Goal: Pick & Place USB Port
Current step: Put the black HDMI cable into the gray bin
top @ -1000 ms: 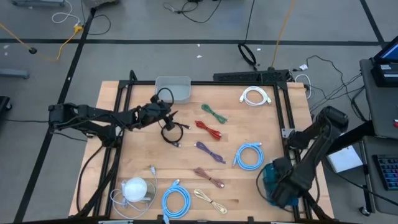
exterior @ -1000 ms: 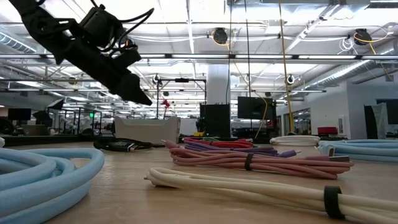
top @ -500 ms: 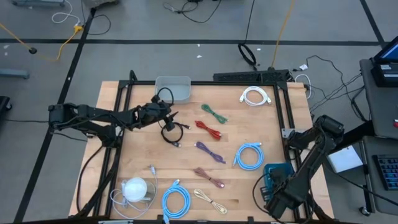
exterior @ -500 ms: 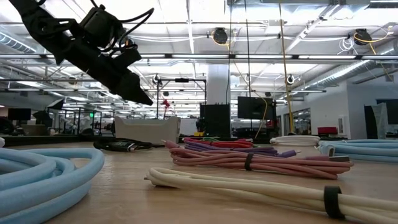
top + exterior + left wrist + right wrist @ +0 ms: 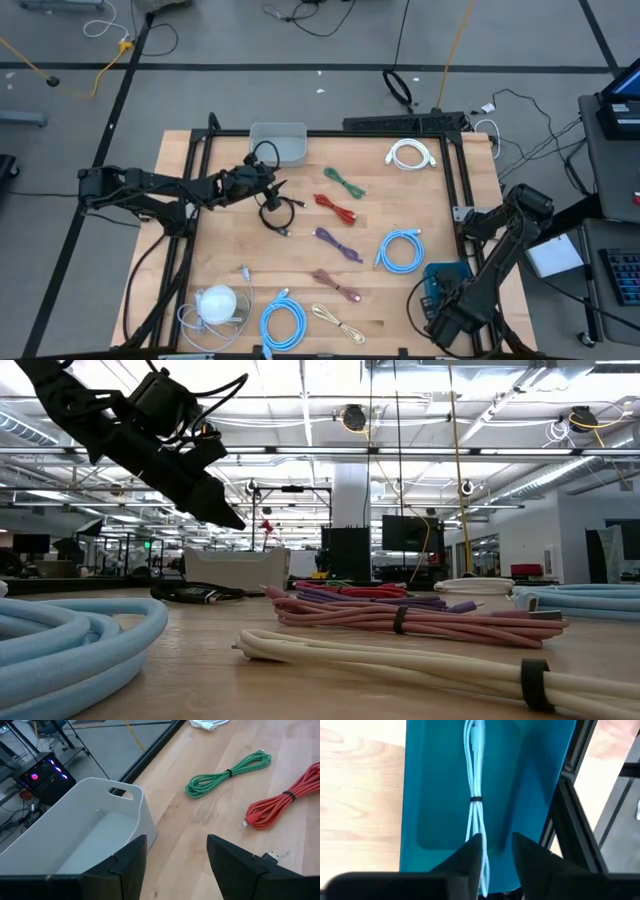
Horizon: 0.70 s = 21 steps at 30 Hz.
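Observation:
Several bundled cables lie on the wooden table. My left gripper (image 5: 275,186) (image 5: 175,840) hovers open near the far left, between the grey bin (image 5: 278,142) (image 5: 90,820) and a black cable (image 5: 277,212); nothing is between its fingers. My right gripper (image 5: 447,316) (image 5: 497,840) points down into the teal bin (image 5: 445,275) (image 5: 435,795) at the near right corner, fingers a little apart. A pale blue cable bundle (image 5: 475,780) hangs down into the bin, its near end up at those fingers. My right gripper comes from above, with its fingers along the pale cable. The cable's near end (image 5: 481,865) passes close beside one finger (image 5: 470,855). I cannot tell whether that finger touches it. The cable's near end is up off the bin's floor.
Green (image 5: 343,182) (image 5: 227,775), red (image 5: 338,209) (image 5: 280,805), purple (image 5: 338,244), pink (image 5: 335,284) and cream (image 5: 338,322) cables lie mid-table. Blue coils (image 5: 401,250) (image 5: 283,322), a white coil (image 5: 411,155) and a white round thing (image 5: 218,303) lie around them. A black frame edges the table.
My right arm has swung toward the table's near edge, and the teal bin, which it covered a second ago, now shows in the high view. It is still moving slowly. The left arm has not moved.

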Motion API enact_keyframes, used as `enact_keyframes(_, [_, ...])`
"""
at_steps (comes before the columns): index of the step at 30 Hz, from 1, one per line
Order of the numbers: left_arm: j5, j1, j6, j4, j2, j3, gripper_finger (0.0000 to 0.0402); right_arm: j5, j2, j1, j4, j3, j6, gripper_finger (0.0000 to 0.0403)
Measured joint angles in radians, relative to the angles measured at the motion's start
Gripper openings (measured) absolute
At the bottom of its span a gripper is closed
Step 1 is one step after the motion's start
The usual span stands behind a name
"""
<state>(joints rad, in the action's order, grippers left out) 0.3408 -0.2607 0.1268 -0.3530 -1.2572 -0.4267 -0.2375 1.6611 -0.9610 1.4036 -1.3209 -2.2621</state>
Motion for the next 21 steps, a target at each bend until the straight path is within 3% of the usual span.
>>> enact_keyframes(6, [0.0,0.0,0.0,0.005,0.0,0.0,0.0209,0.02,-0.024,0.058,0.065,0.0,0.1,0.0172])
enact_keyframes(10, [0.0,0.0,-0.002,0.005,0.0,0.0,0.0209,0.15,-0.076,0.133,0.116,0.0,0.204,0.0195])
enact_keyframes(15, [-0.001,0.0,-0.004,0.004,0.0,0.0,0.0209,0.437,-0.168,0.256,0.122,0.0,0.403,0.0205])
enact_keyframes(21, [-0.003,0.0,-0.005,0.004,0.0,0.0,0.0209,0.946,-0.273,0.422,0.103,0.0,0.746,0.02])
